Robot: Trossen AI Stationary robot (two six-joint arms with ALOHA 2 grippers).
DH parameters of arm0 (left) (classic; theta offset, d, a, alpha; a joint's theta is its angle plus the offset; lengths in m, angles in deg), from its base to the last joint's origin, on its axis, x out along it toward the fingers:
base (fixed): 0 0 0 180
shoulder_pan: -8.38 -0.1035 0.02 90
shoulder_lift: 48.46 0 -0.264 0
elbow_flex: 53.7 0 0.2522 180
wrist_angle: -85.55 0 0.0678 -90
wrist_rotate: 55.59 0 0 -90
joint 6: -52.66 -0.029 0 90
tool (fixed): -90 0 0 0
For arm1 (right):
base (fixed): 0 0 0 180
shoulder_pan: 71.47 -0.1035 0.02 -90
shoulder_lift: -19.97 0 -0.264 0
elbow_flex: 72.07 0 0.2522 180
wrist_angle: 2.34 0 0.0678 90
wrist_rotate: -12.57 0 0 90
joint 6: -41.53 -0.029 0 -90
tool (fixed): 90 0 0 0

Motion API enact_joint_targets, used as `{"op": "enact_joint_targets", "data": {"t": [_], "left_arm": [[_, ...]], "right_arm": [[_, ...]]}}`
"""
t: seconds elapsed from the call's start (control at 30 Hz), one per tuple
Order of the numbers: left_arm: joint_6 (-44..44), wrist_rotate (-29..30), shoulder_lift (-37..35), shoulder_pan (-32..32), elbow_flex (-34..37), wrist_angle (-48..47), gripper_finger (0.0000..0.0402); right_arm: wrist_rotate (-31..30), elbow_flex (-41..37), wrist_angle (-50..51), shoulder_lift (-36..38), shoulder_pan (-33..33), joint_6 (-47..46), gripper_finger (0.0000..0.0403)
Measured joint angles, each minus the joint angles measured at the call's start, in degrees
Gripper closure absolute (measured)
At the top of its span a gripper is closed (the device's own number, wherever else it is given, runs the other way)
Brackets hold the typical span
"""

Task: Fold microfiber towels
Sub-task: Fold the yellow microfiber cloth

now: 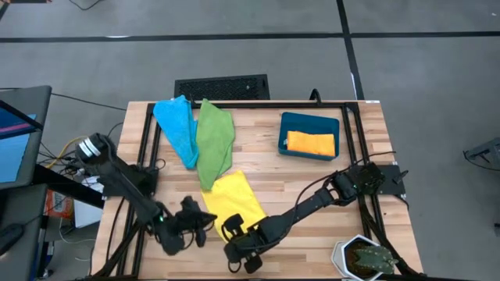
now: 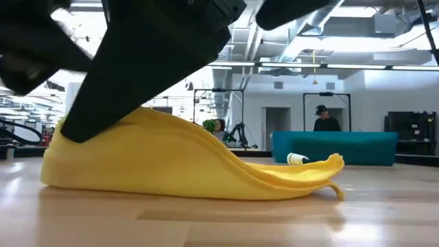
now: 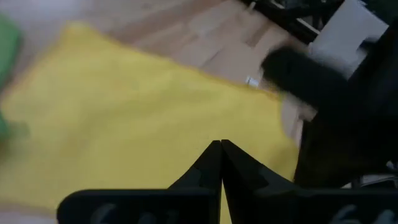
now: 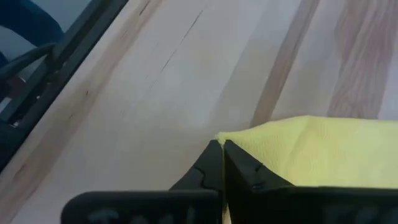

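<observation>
Wooden worktop: the right arm's fingers pinch shut on the yellow towel's near edge; uneven lifting could slip a corner.

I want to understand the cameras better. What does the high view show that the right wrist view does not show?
Only the high view shows the light blue towel, the green towel, the folded orange towel inside the teal bin, the left hand by the yellow towel's near edge, and a potted plant at the table's corner. Both views show the right hand shut on a corner of the yellow towel. Both show that yellow towel and the wooden table.
</observation>
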Motion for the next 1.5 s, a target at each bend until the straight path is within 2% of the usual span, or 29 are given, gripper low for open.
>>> {"op": "enact_joint_targets", "data": {"t": [0.07, 0.17, 0.27, 0.4, 0.5, 0.7, 0.97, 1.1, 1.23, 1.5], "left_arm": [[3.72, 1.31, 4.51, 1.36, -0.07, 4.4, 0.0401], [4.26, -0.67, 11.49, 1.56, -2.5, 11.72, 0.0401], [3.83, -1.02, 16.47, 1.21, -6.45, 12.41, 0.0401], [4.45, -2.94, 19.99, -0.22, -10.02, 8.9, 0.0401], [5.29, -4.91, 21.16, -0.71, -10.67, 7.84, 0.0401], [9.45, -5.25, 21.22, -0.36, -10.68, 3.9, 0.0401], [7.75, -10.42, 21.22, -0.18, -10.7, 2.12, 0.0401], [7.97, -10.72, 21.2, -0.18, -10.72, 0.9, 0.0402], [7.94, -10.83, 21.2, -0.12, -10.72, 0.9, 0.0401], [8.46, -11.95, 21.16, 0.68, -10.72, 1.39, 0.0401]], "right_arm": [[-0.04, 0.0, -0.44, 0.0, 0.0, 0.15, 0.038], [-0.06, 0.0, -0.56, 0.0, 0.02, 0.13, 0.0385], [-0.06, 0.0, -0.73, 0.0, 0.02, 0.15, 0.0386], [-0.08, 0.02, -0.7, 0.05, -0.02, 0.17, 0.0379], [-0.1, 0.08, -0.32, 0.09, -0.11, 0.17, 0.038], [-0.06, 0.09, 0.49, 0.09, -0.11, -0.12, 0.0384], [-0.09, 0.09, 0.27, 0.11, 0.0, -0.14, 0.0385], [-0.45, 0.09, -0.41, 0.11, 0.37, 0.38, 0.0385], [-3.29, 0.09, -0.59, 0.17, 1.04, 1.54, 0.0383], [-3.38, 0.09, -1.58, 1.78, 4.39, 5.24, 0.0386]]}}
